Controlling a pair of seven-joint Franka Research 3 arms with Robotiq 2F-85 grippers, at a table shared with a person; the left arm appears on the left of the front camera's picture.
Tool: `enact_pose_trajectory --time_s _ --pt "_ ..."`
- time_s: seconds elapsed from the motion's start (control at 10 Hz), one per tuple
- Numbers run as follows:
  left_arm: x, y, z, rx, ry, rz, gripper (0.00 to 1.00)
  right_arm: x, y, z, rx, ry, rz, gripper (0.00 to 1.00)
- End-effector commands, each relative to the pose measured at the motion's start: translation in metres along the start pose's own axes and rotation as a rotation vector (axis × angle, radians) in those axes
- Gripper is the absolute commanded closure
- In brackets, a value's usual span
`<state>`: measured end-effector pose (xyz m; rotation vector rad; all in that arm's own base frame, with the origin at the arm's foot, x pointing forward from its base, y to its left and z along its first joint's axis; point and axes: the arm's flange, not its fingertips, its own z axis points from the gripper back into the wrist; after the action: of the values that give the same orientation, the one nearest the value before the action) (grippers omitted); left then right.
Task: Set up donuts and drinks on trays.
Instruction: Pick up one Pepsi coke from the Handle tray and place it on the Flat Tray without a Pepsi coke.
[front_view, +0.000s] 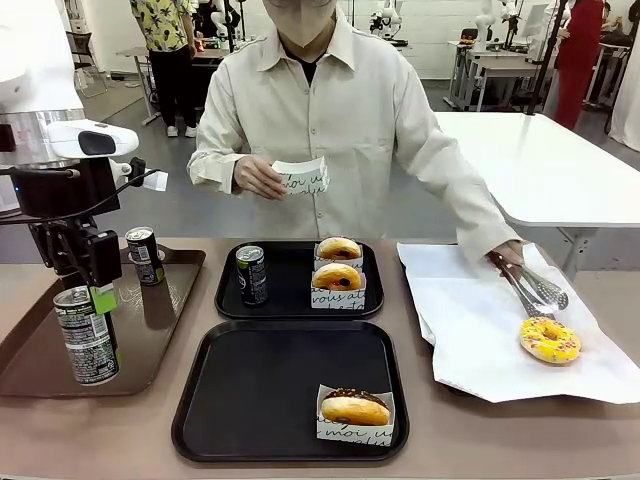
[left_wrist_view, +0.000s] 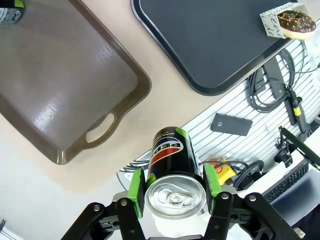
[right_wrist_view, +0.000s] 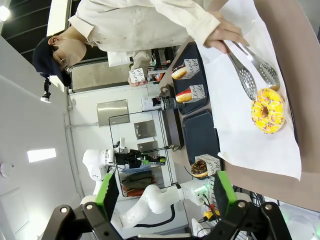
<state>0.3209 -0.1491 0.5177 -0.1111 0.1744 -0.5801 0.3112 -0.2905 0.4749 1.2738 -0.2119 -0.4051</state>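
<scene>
Left gripper (left_wrist_view: 175, 186) clamped on a drink can (left_wrist_view: 175, 172), above brown tray (front_view: 150, 330), second can (front_view: 146, 255) behind.

**Room and obstacles on the table**

The near black tray (front_view: 290, 400) is bare except at its front right corner, where a sleeved donut (front_view: 355, 408) sits. The far black tray (front_view: 300, 300) has a can (front_view: 251, 274) at its left edge and two donuts (front_view: 338, 265) at its right, with a gap between. The person's hand (front_view: 508, 256) with tongs (front_view: 530, 288) crosses the white paper's (front_view: 480, 340) far edge
</scene>
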Motion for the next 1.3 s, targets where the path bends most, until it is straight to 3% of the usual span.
enact_pose_trajectory --time_s 0.0,0.2,0.4,0.7,1.0,1.2 --pt "-0.001 -0.001 0.003 -0.004 0.005 -0.003 0.42 0.000 0.001 0.000 0.018 -0.003 0.007 0.00" --pt "0.010 -0.004 -0.001 0.039 0.043 -0.038 0.42 0.000 0.001 0.000 0.018 -0.003 0.007 0.00" --pt "0.044 -0.032 -0.005 0.032 0.039 -0.038 0.42 0.000 0.001 0.000 0.018 -0.003 0.007 0.00" --pt "0.085 -0.061 -0.021 0.045 -0.018 -0.086 0.42 0.000 0.001 0.000 0.018 -0.003 0.007 0.00" --pt "0.111 -0.083 -0.037 0.090 -0.151 -0.127 0.42 0.000 0.001 0.000 0.018 -0.003 0.007 0.00" --pt "0.123 -0.091 -0.054 0.077 -0.162 -0.153 0.42 0.000 0.001 0.000 0.018 -0.003 0.007 0.00"
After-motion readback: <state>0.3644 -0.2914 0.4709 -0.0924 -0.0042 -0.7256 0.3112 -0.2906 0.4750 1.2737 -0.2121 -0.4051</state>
